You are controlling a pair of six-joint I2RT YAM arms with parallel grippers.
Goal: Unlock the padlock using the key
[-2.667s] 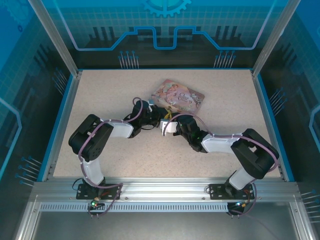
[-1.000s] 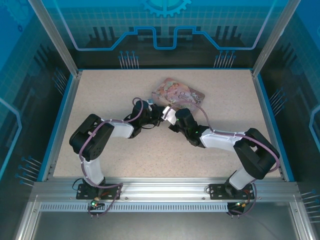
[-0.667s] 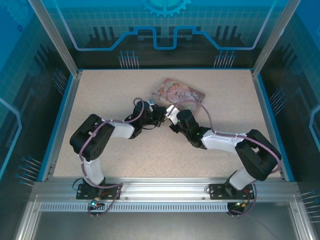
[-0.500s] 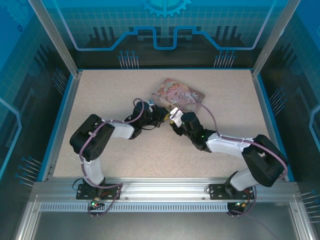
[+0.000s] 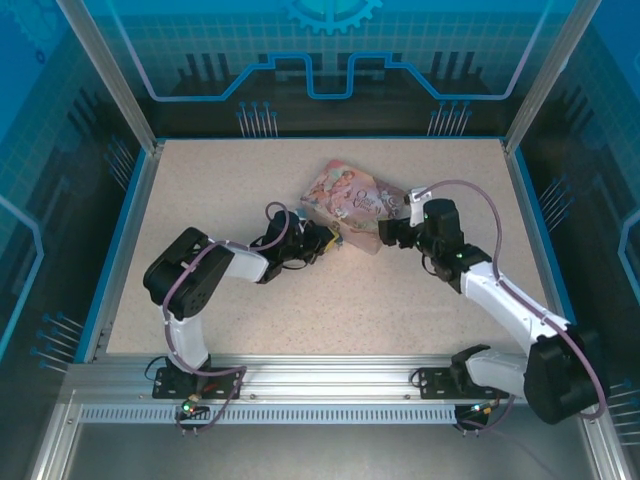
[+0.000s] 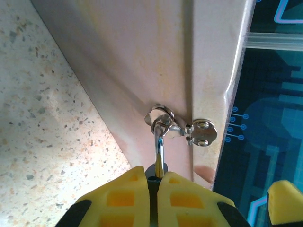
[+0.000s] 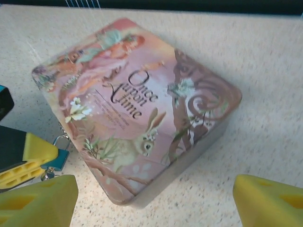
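Yellow-padded left gripper (image 6: 152, 187) clamps padlock (image 7: 60, 158), probably to steady it at pink tin (image 7: 137, 109) hasp (image 6: 201, 132) for unlocking; right gripper (image 7: 152, 196) wide open, empty.

surface: speckled beige tabletop (image 5: 330, 300) | edge: blue rim (image 5: 400, 138) | walls: translucent blue panels (image 5: 330, 50) (circuit-line pattern) | frame: aluminium posts (image 5: 105, 70) | light: even
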